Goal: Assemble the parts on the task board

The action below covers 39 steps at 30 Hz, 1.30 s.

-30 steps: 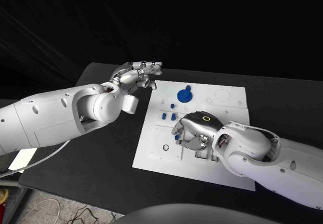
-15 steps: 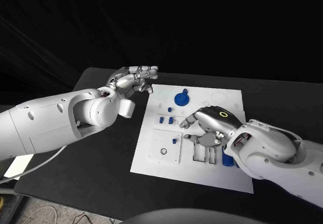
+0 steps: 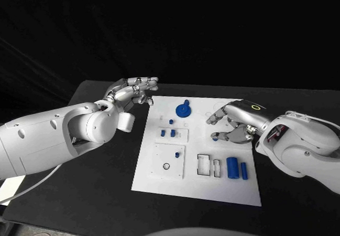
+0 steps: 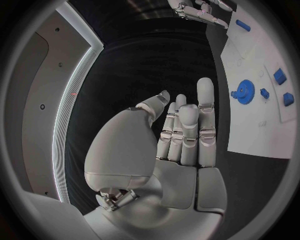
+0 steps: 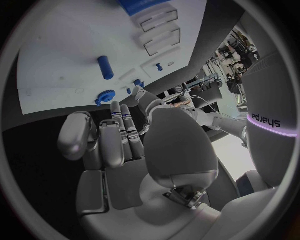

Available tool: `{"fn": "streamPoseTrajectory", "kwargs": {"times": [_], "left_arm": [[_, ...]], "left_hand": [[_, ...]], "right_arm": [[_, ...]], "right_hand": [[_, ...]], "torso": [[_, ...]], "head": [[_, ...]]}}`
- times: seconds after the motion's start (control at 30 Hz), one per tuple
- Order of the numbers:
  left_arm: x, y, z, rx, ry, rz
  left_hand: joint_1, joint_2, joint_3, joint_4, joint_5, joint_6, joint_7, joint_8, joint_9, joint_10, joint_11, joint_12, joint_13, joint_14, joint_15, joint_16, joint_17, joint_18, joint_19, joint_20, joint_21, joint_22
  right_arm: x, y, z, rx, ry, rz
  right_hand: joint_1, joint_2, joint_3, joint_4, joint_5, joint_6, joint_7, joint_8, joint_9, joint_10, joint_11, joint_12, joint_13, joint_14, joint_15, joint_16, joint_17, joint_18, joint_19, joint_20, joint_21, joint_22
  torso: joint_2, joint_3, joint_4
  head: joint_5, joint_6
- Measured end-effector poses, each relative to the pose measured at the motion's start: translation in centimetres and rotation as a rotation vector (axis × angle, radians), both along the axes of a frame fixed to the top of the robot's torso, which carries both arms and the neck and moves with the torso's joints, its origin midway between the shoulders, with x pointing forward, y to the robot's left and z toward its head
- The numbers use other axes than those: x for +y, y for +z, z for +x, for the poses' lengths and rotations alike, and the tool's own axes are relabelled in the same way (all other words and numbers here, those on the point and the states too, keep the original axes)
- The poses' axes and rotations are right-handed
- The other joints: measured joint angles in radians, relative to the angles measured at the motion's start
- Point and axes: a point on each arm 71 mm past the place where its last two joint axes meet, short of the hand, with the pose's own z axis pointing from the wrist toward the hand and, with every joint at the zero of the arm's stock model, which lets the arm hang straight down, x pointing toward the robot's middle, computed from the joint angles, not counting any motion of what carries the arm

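Your left hand [image 3: 134, 89] hangs above the black surface [image 3: 82, 179] just off the far left corner of the task board [image 3: 181, 186]. Its fingers [image 4: 187, 127] lie straight and close together with nothing between them; the left wrist view confirms an empty palm.

Your right hand [image 3: 234, 123] sits over the right half of the board, knuckles up, fingers loosely curled and somewhat apart. You cannot tell from the head view whether the fingertips touch the board or carry a small part; the right wrist view shows two fingers [image 5: 119, 130] bent and two extended, all empty on the palm side.

Parts on the board, as you see them in the head view:
- blue gear [image 3: 184, 110] near the far edge, left of centre, with a small knob at its rim.
- three small blue pieces [image 3: 171, 131] just nearer than the gear, two of them sitting in a raised white block.
- a small blue piece [image 3: 215, 136] just beside the right hand's fingertips.
- a blue cylinder [image 3: 233, 167] and a thinner blue pin [image 3: 244, 171] side by side, near the right edge, next to two rectangular slots [image 3: 210, 165].
- a black ring [image 3: 167, 166] on the square plate in the near left portion.
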Motion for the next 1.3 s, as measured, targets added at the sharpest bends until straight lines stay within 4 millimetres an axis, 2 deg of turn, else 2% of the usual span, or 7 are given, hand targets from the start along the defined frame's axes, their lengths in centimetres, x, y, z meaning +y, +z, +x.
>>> {"fn": "streamPoseTrajectory", "kwargs": {"times": [0.33, 0.53, 0.7, 1.0, 1.17, 1.23, 1.3], "left_arm": [[0.0, 0.0, 0.0, 0.000, 0.001, 0.001], [0.1, 0.0, 0.0, 0.000, 0.002, 0.001], [0.1, 0.0, 0.0, 0.000, 0.002, 0.001], [0.1, 0.0, 0.0, 0.001, 0.003, 0.001], [0.1, 0.0, 0.0, 0.001, 0.003, 0.002], [0.1, 0.0, 0.0, 0.002, 0.003, 0.002], [0.1, 0.0, 0.0, 0.002, 0.003, 0.002]], "left_hand": [[0.004, 0.004, 0.000, 0.000, 0.000, 0.000, 0.000, 0.000, 0.000, -0.004, -0.004, 0.000, 0.000, 0.000, 0.000, 0.000, 0.000, 0.000, 0.000, 0.000, 0.000, 0.000], [0.004, 0.004, 0.000, 0.000, 0.000, 0.000, 0.000, 0.000, 0.000, -0.004, -0.004, 0.000, 0.000, 0.000, 0.000, 0.000, 0.000, 0.000, 0.000, 0.000, 0.000, 0.000], [0.004, 0.004, 0.000, 0.000, 0.000, -0.004, 0.004, 0.000, 0.000, -0.004, -0.004, 0.000, 0.001, 0.000, 0.000, 0.000, 0.000, 0.000, 0.000, 0.000, 0.000, 0.000], [0.004, 0.004, 0.000, 0.000, 0.000, -0.004, 0.004, 0.000, 0.000, -0.004, -0.004, 0.000, 0.001, 0.000, 0.000, 0.000, -0.001, 0.000, 0.000, 0.000, 0.000, 0.000], [0.004, 0.004, 0.000, 0.000, 0.000, -0.004, 0.004, 0.000, 0.000, -0.004, -0.004, 0.000, 0.001, 0.000, 0.000, 0.000, -0.001, 0.000, 0.000, 0.000, 0.000, 0.000], [0.004, 0.004, 0.000, 0.000, 0.000, -0.004, 0.004, 0.000, 0.000, -0.004, -0.004, 0.000, 0.001, 0.000, 0.000, 0.000, -0.001, 0.000, 0.000, 0.000, 0.000, 0.000], [0.004, 0.004, 0.000, 0.000, 0.000, -0.004, 0.004, 0.000, 0.000, -0.004, -0.004, 0.000, 0.001, 0.000, 0.000, 0.000, -0.001, 0.000, 0.000, 0.000, 0.000, 0.000]], "right_arm": [[0.1, -1.3, 0.5, 0.064, -0.006, -0.073], [0.3, -1.8, 0.7, 0.073, -0.012, -0.103], [0.4, -2.0, 0.9, 0.065, -0.021, -0.124], [0.4, -2.3, 1.0, 0.050, -0.030, -0.150], [0.3, -2.3, 1.0, 0.045, -0.033, -0.164], [0.3, -2.4, 1.0, 0.043, -0.034, -0.168], [0.3, -2.4, 1.0, 0.042, -0.035, -0.173]], "right_hand": [[0.017, 0.009, -0.027, 0.003, -0.014, -0.007, -0.007, 0.000, -0.004, 0.000, 0.000, 0.015, -0.001, 0.000, 0.000, -0.006, -0.009, 0.000, -0.004, -0.004, -0.008, -0.014], [0.034, 0.026, -0.027, 0.003, -0.020, -0.007, -0.007, 0.000, -0.005, 0.009, -0.009, 0.028, -0.001, 0.000, 0.000, -0.006, -0.009, 0.000, -0.004, -0.004, -0.012, -0.014], [0.045, 0.037, -0.027, 0.003, -0.026, -0.007, -0.007, 0.000, -0.005, 0.009, -0.009, 0.034, -0.001, 0.000, 0.000, -0.006, -0.009, 0.000, -0.004, -0.004, -0.012, -0.014], [0.050, 0.042, -0.024, 0.000, -0.026, -0.003, -0.010, 0.000, -0.005, 0.013, -0.013, 0.034, -0.002, 0.000, 0.000, -0.006, -0.010, 0.000, -0.004, -0.004, -0.012, -0.016], [0.054, 0.046, -0.024, 0.000, -0.026, 0.001, -0.006, 0.000, -0.005, 0.013, -0.012, 0.037, -0.002, 0.000, 0.000, -0.006, -0.010, 0.000, -0.004, -0.004, -0.012, -0.016], [0.054, 0.046, -0.021, -0.003, -0.026, 0.005, -0.011, 0.000, -0.005, 0.019, -0.011, 0.037, -0.002, 0.000, 0.000, -0.006, -0.010, 0.000, -0.004, -0.004, -0.012, -0.016], [0.054, 0.046, -0.021, -0.003, -0.025, 0.010, -0.007, 0.000, -0.005, 0.022, -0.014, 0.042, -0.002, 0.000, 0.000, -0.006, -0.010, 0.000, -0.004, -0.004, -0.012, -0.016]], "torso": [[0.001, 0.0004, 0.0012], [0.001, -0.0010, 0.0017], [0.001, -0.0012, 0.0018], [0.000, -0.0012, 0.0017], [0.000, -0.0012, 0.0012], [0.000, -0.0012, 0.0012], [0.000, -0.0007, 0.0008]], "head": [[-0.004, 0.000], [-0.003, -0.002], [-0.003, -0.003], [-0.003, -0.004], [-0.003, -0.004], [-0.004, -0.004], [-0.005, -0.004]]}}
